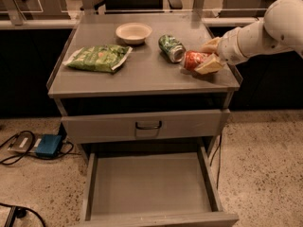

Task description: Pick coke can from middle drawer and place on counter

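Camera view | claw (202, 56) grasping coke can (190, 60) on counter (142, 67) | middle drawer (149, 183) open | speckled floor (265, 174)

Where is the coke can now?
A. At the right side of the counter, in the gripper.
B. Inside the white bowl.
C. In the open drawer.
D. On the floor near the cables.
A: the gripper holds the coke can at the right side of the counter, beside the green can.
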`<state>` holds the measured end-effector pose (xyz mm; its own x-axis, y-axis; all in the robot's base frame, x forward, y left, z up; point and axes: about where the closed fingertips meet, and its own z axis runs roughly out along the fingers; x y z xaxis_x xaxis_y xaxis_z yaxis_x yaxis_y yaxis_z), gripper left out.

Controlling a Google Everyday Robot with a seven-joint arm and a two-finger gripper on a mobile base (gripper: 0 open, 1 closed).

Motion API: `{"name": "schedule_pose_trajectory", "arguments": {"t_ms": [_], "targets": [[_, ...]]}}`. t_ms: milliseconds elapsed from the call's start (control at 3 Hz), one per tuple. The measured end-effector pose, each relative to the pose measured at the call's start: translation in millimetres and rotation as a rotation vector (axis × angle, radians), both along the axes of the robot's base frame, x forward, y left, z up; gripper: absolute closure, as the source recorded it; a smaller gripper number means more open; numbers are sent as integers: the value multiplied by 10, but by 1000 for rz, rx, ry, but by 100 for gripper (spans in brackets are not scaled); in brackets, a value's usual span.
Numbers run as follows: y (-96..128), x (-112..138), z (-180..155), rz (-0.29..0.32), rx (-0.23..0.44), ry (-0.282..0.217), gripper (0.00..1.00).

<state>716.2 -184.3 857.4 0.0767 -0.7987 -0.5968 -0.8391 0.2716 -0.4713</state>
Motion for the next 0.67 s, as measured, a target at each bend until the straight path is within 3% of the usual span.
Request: {"name": "schedule_pose_trajectory", "arguments": {"t_ms": [667], "targets": [[1, 0, -1, 0, 0, 0, 37]]}}
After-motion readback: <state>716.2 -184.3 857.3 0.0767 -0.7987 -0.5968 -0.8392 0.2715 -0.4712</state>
